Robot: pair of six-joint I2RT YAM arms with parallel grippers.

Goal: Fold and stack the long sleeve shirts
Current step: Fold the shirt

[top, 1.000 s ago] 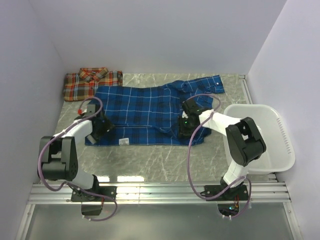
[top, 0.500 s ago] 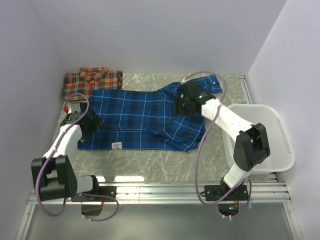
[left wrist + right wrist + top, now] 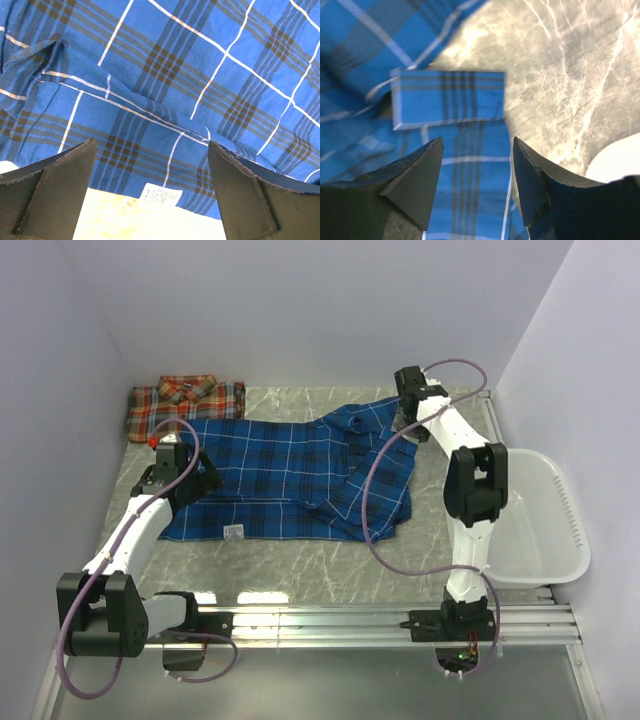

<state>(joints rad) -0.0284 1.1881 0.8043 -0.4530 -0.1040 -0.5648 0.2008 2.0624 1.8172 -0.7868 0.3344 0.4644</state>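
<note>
Over the last second the right gripper [image 3: 477,144] has left the middle of the blue shirt [image 3: 290,470]. Its arm now stretches far out, and the sleeve cuff [image 3: 447,97] lies just ahead of its parted, empty fingers. The left gripper [image 3: 151,145] has risen at the shirt's left edge, jaws wide over the hem label [image 3: 161,196]. The folded red-orange shirt [image 3: 185,402] lies beyond it. The white basket [image 3: 565,525] sits beside the right arm.

Blue shirt [image 3: 290,475] spread flat; red shirt [image 3: 185,405] folded.
</note>
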